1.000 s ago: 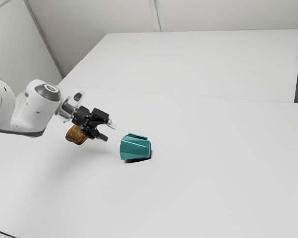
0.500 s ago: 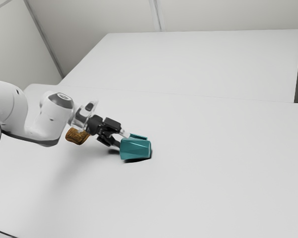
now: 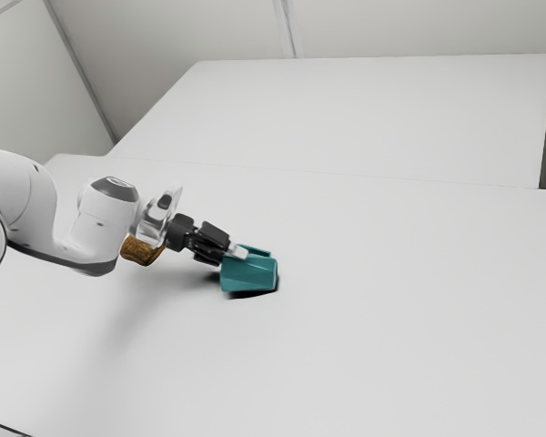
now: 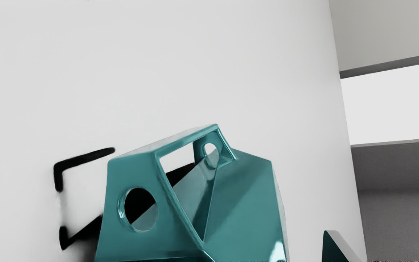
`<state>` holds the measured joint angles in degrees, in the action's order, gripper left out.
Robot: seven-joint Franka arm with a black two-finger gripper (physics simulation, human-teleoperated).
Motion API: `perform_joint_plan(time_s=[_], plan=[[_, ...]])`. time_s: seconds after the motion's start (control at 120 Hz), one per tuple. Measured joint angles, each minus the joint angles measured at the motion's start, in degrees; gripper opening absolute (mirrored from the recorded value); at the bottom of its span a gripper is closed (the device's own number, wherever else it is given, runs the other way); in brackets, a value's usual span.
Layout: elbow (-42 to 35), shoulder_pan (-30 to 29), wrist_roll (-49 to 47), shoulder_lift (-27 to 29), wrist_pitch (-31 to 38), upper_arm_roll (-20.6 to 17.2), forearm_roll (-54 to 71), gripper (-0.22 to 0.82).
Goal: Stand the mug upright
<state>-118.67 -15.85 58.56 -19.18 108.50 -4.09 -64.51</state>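
White tabletop [image 3: 391, 319] is bearing the teal mug [image 3: 249, 273], lying on its side. At its arm-side end the gripper [image 3: 229, 258] is hovering, jaws open or closed, I can't tell. Grasping seems in hand; righting is calling for a firm hold.

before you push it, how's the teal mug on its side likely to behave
The mug is probably stiff, given its crisp edges. Its flat facets should make it slide or tip rather than roll freely, and its glossy surface may be slippery.
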Motion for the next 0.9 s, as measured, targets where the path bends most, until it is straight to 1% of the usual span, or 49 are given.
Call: perform_joint_plan(time_s=[0.117,0.208,0.4,0.467,0.558,0.667,0.783,0.833,0.9], plan=[[0.0,0.0,1.8,0.1,-0.3,-0.1,-0.3,0.02],[0.0,0.0,3.3,0.4,-0.5,-0.5,-0.4,-0.06],[0.1,0.0,5.9,1.1,-0.5,-0.7,-0.1,-0.13],[0.1,0.1,6.6,2.6,-0.3,-1.0,0.3,-0.14],[0.1,0.8,7.0,6.1,0.9,-1.4,3.1,-0.16],[0.2,0.9,5.4,10.4,4.2,-3.8,12.7,-0.16],[0.1,0.9,-0.1,14.8,8.2,-8.3,31.2,-0.17],[0.1,1.2,-3.3,15.8,9.3,-9.9,39.2,-0.17],[0.0,2.0,-7.5,16.1,10.5,-11.1,47.9,-0.17]])
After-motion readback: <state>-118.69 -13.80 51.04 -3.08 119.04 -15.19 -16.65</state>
